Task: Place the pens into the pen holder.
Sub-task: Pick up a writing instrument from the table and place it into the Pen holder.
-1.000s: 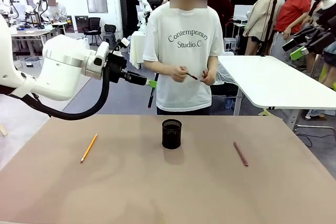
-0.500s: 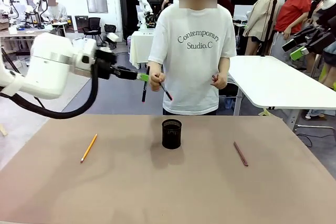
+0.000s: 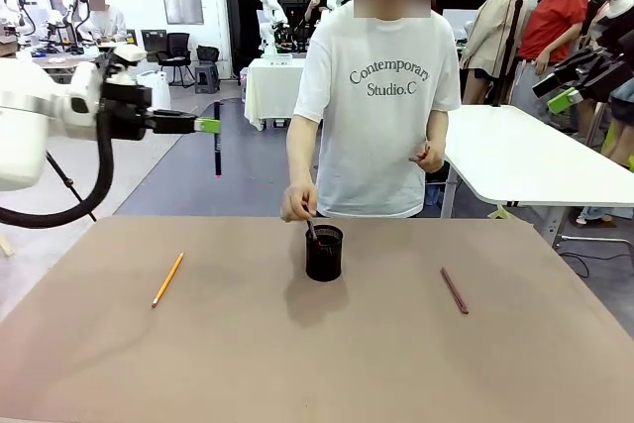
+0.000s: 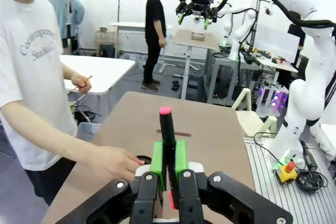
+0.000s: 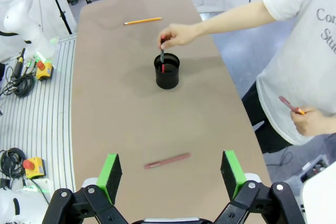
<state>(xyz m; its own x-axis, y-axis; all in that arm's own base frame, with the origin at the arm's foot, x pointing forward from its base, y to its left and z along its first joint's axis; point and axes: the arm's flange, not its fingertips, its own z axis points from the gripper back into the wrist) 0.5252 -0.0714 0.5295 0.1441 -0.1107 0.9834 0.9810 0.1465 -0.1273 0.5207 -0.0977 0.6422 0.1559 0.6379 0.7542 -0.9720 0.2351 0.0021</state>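
Busy lab space with white tables and other people lies behind a broad brown worktop (image 3: 297,364). A person in a white printed T-shirt (image 3: 381,96) stands at its far edge. The white left arm (image 3: 30,126) is raised off the worktop's left side, and its left claw (image 3: 213,126) is clamped on a thick black pen with a pink-red tip (image 3: 217,141), which hangs upright in the air; the left wrist view shows that pen (image 4: 167,124) squeezed between the green pads (image 4: 157,156). The right claw (image 5: 170,174) is spread wide, high above the worktop, gripping nothing.

A small black mesh cylindrical pen holder (image 3: 324,253) stands upright near the worktop's middle. The person's lowered hand (image 3: 297,205) holds a thin dark pen (image 5: 162,59) whose lower end dips inside the holder's rim. The person's raised hand (image 5: 310,121) grips a thin reddish stick (image 5: 290,105).

A yellow-orange pencil (image 3: 167,279) lies flat well left of the holder, and a dark reddish-brown pen (image 3: 455,290) lies flat well to its right.
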